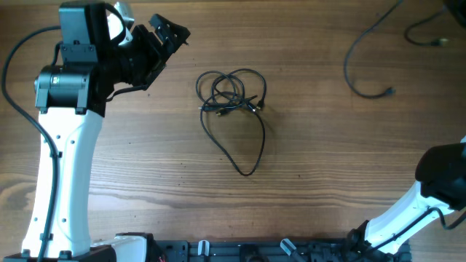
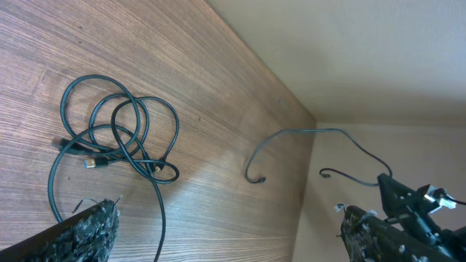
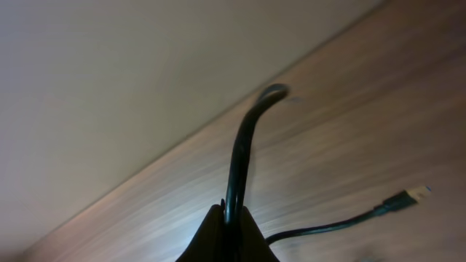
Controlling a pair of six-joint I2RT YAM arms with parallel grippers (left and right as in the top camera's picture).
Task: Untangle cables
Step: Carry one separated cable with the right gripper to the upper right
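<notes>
A tangle of thin black cables [image 1: 231, 94] lies at the table's middle, with one long loop trailing toward me. It also shows in the left wrist view [image 2: 116, 142], with a small gold plug in it. My left gripper [image 1: 171, 33] hovers left of and behind the tangle. Its jaws are open and empty [image 2: 229, 218]. My right gripper [image 3: 231, 215] is shut on a black cable [image 3: 244, 145] that arches up from its jaws. That cable's gold-tipped plug end [image 3: 404, 198] hangs in the air. The right gripper itself is out of the overhead view.
One end of the held cable [image 1: 360, 65] hangs over the back right of the table, and it shows in the left wrist view [image 2: 306, 135]. The held cable's other end, with a plug [image 1: 429, 36], hangs at the far right corner. The right arm's base [image 1: 437, 175] stands at the front right.
</notes>
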